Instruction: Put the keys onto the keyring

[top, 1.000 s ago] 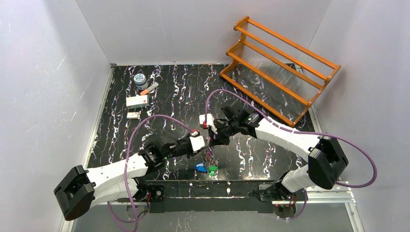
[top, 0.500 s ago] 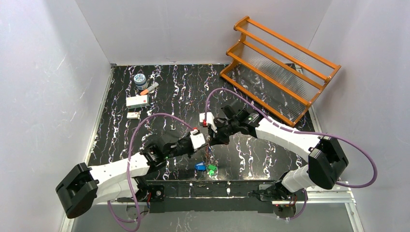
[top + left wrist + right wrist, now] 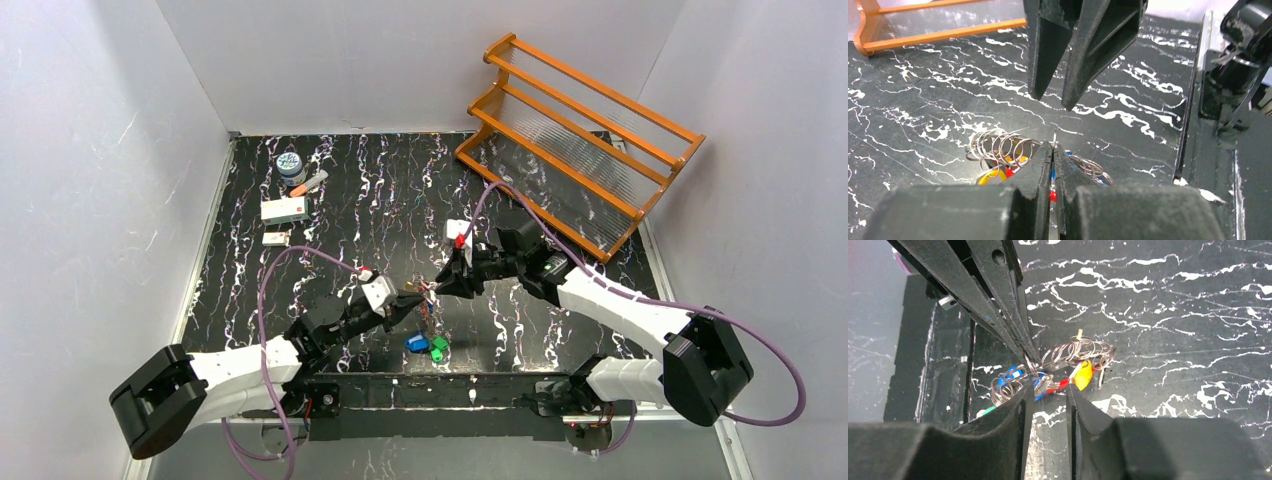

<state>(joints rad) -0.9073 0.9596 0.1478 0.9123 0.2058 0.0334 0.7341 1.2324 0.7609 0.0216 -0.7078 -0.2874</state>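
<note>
Top external view: both arms reach toward each other over the near middle of the black marbled table. The left gripper and right gripper sit tip to tip, and the keyring hangs between them, lifted off the table.

Left wrist view: the left fingers are pressed together, pinching a thin wire of the keyring. Coiled silver loops fan out to the left just past the tips, with yellow, red and blue tags under them. The right gripper points in from the opposite side, its jaws parted by a narrow gap with nothing between them, its tips just short of the wire.

Right wrist view: the ring's coils lie just ahead of the right fingers. A yellow tag sits to their right, and red and blue tags are bunched at the left gripper's closed tips.

From the ring, off the table, hang a blue piece and a green piece, touching or nearly so. They are too small to tell whether they are keys or tags.

An orange rack stands at the far right, and a jar and small boxes sit at the far left, well apart from the grippers.
</note>
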